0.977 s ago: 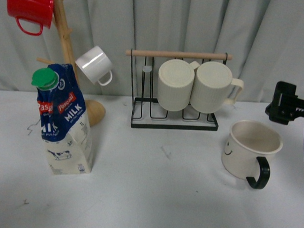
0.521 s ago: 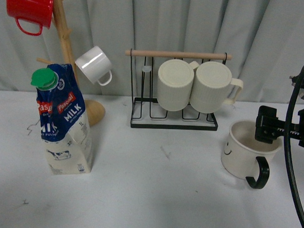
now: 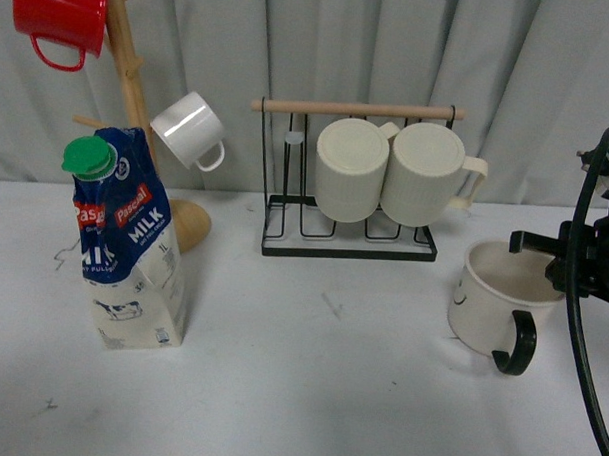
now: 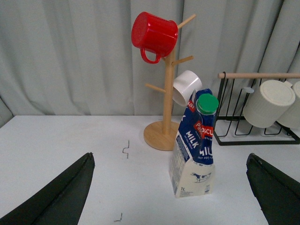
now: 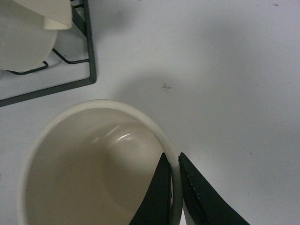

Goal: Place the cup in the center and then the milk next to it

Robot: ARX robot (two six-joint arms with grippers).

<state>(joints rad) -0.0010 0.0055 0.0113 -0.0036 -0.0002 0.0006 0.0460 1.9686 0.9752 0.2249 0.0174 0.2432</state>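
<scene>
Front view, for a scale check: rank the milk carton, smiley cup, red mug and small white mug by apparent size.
1. milk carton
2. smiley cup
3. red mug, cropped at the frame edge, so unsure
4. small white mug

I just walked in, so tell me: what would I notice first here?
The red mug hanging atop the wooden mug tree, far left, is brightest. The blue milk with its green cap stands on the table in front of it. On the right, the right claw pinches the rim of the cup.
</scene>
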